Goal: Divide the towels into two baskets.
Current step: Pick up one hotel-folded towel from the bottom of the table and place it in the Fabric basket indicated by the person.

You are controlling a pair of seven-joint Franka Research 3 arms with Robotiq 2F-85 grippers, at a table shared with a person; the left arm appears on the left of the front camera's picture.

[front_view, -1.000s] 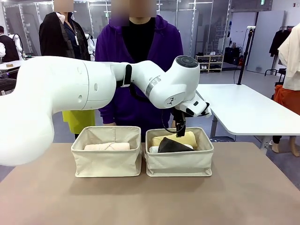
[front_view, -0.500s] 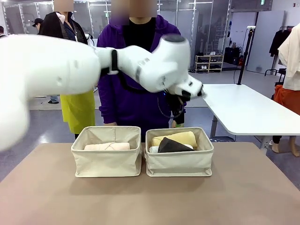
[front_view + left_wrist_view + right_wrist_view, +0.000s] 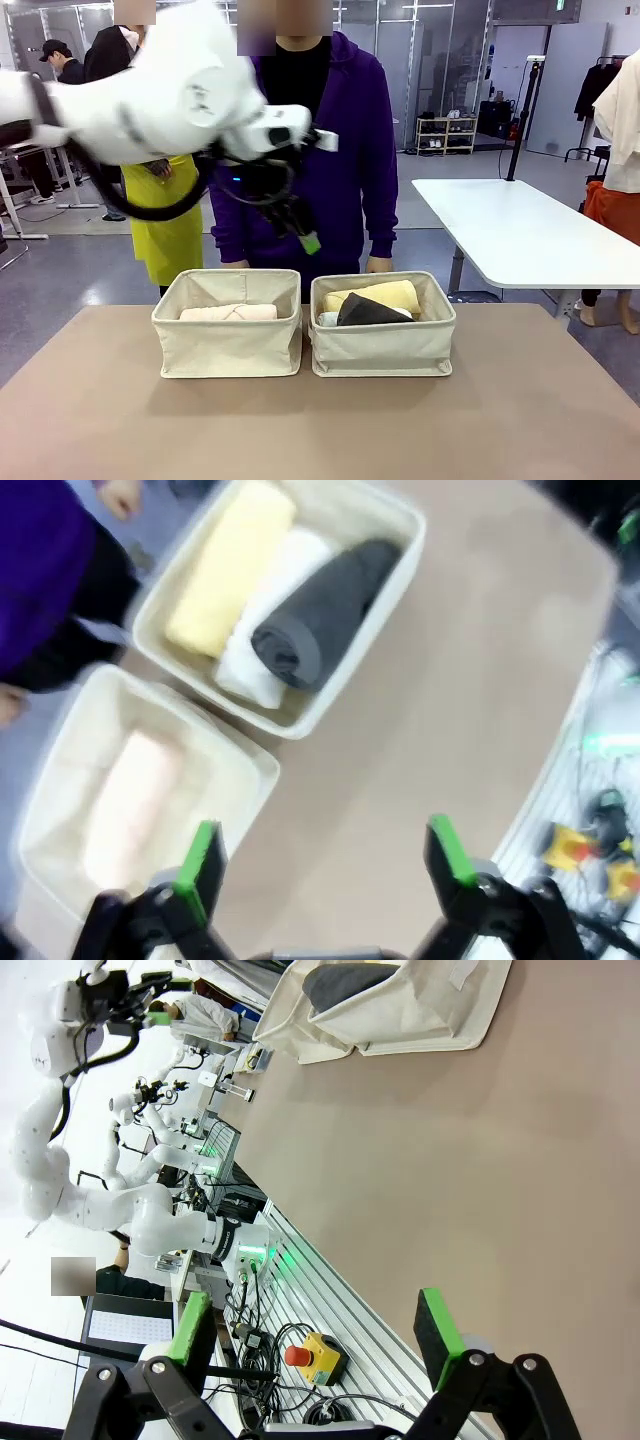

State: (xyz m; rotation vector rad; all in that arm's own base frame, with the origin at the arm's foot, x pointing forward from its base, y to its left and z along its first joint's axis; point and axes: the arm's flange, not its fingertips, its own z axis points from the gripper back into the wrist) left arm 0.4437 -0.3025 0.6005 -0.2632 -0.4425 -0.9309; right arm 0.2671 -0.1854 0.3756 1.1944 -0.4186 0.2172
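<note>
- Your left gripper (image 3: 305, 232) hangs in the air above the table's far edge, over the gap btwn the two baskets, jaws spread wide and holding nothing; in the left wrist view the green pads (image 3: 200, 852) frame bare tabletop.
- Left basket (image 3: 227, 352): one pink towel (image 3: 229, 312) lying on its side, long axis running along the basket's length, left-to-right across the table.
- Right basket (image 3: 382, 350): three rolls packed side by side – yellow towel (image 3: 385, 293) at the far wall, white towel (image 3: 275, 610) in the middle, grey towel (image 3: 367, 311) nearest the robot's side. All three lie parallel, along the basket's length.
- Split now reads 1 vs 3, so by my read the job isn't even yet; one roll from the right basket would need to cross.
- Key relation for you: the grey roll sits below and to the right of the left gripper, on top of the pile w/ its near end exposed. Jaws would need to straddle it across its short width.
- Right gripper (image 3: 315, 1332): jaws apart, empty, raised above the table and pointing nearly level, well clear of the baskets. Left arm is the nearer one.
- A person stands just behind the baskets, a hand (image 3: 378, 265) near the right basket's far rim.
</note>
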